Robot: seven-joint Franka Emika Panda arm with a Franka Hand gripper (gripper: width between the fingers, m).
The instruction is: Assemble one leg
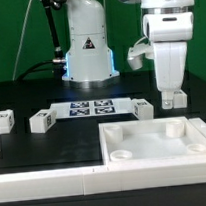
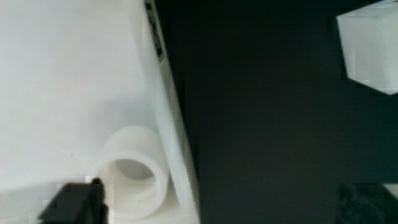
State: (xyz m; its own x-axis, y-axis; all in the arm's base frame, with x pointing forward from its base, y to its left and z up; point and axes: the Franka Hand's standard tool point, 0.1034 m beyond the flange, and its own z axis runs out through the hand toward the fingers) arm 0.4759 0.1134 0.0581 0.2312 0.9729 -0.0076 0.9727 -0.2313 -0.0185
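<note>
Several loose legs (image 1: 2,121) (image 1: 40,121) show only in the exterior view.

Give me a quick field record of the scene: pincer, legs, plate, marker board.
pincer: open, nothing between its fingers in the wrist view; hangs over the plate's far corner on the exterior view's right
plate: flat on the table, visible sockets empty
legs: four loose on the table beyond the plate: first leg, second leg, third leg, fourth leg; none seated
marker board: flat on the table, between the second and third legs
</note>
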